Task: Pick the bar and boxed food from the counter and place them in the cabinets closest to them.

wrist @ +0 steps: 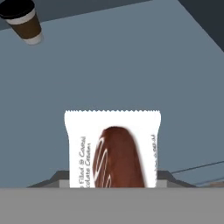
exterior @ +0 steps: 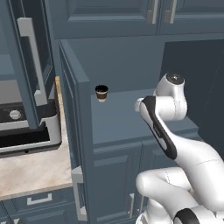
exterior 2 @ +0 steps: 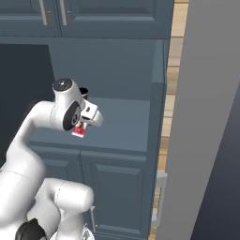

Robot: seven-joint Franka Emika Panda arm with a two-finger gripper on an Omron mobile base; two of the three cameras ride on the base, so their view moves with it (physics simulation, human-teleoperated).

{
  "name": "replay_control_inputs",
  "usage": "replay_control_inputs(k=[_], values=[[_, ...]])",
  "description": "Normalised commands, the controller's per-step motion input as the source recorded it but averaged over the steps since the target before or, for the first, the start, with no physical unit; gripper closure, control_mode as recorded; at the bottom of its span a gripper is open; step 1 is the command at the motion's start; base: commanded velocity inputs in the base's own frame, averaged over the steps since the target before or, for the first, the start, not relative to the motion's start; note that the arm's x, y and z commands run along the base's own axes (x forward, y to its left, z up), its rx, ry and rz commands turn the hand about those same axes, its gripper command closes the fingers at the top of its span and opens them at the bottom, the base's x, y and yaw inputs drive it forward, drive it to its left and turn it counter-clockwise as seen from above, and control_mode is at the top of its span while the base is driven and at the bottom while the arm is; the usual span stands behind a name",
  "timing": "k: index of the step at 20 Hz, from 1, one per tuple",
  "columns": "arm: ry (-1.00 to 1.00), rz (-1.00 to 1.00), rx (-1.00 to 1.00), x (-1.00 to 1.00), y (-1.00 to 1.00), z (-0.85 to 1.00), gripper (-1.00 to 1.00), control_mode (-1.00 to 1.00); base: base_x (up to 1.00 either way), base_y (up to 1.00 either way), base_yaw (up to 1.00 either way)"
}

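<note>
My gripper (exterior 2: 85, 123) is shut on the bar (exterior 2: 78, 131), a small red and white wrapped piece that hangs under the hand. In the hand view the bar (wrist: 113, 148) shows its white face with a brown chocolate picture, and the fingertips show on either side of it. It hovers just above the flat blue-grey shelf (wrist: 131, 65) of an open cabinet (exterior: 127, 118), towards the shelf's front. The beige marbled counter (exterior: 30, 170) lies to the left. The boxed food is out of view.
A brown paper coffee cup (exterior: 101, 92) with a dark lid stands at the shelf's back left, also seen as the cup (wrist: 24, 19) in the hand view. An open cabinet door (exterior: 28, 61) hangs over a silver appliance (exterior: 22, 127). Another open door (exterior 2: 206, 122) stands close on the right.
</note>
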Motion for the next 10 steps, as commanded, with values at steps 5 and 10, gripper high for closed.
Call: replay_control_inputs(k=[5, 10], values=[[0.00, 0.01, 0.00, 0.39, 0.00, -0.16, 1.00, -1.00, 0.00, 0.00, 0.00], [0.00, 0.01, 0.00, 0.41, 0.00, -0.17, 1.00, -1.00, 0.00, 0.00, 0.00]])
